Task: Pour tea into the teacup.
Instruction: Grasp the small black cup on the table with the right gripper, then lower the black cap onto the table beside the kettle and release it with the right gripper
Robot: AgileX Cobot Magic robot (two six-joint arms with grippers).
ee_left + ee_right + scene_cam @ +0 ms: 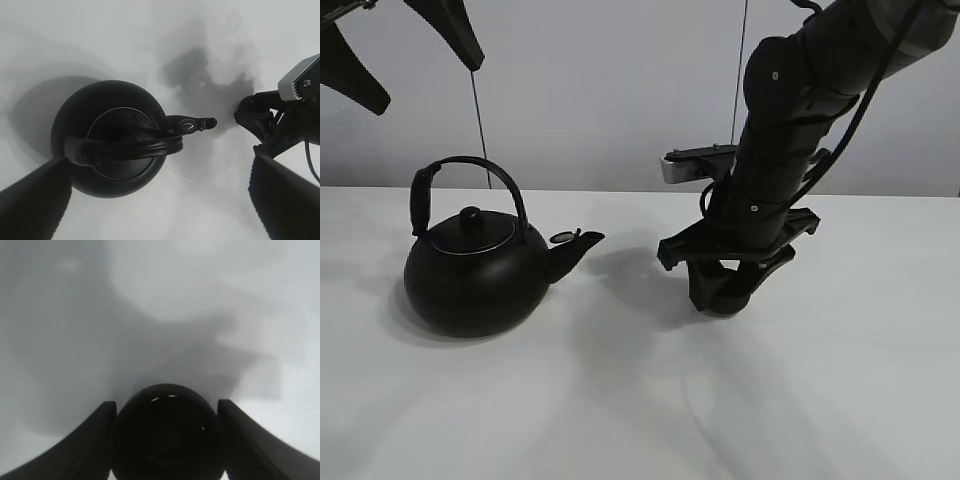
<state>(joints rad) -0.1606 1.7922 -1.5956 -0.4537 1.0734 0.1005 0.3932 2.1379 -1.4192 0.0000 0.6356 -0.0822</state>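
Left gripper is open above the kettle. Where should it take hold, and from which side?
Grip the top of the kettle's arched handle from straight above. It stands upright over the lid, in line with the spout, so the left gripper should straddle it crosswise. The right gripper holds the teacup.

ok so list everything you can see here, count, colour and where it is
table: one, white, under everything
kettle: one, black, standing on the left of the table, handle up, spout pointing right
teacup: one, black, held low at the table, right of the kettle's spout
wall: one, pale grey, behind the table
cords: two, thin and dark, hanging down the wall
left gripper: one, black, raised above the kettle, fingers spread open
right gripper: one, black, down at the table, fingers closed against both sides of the teacup
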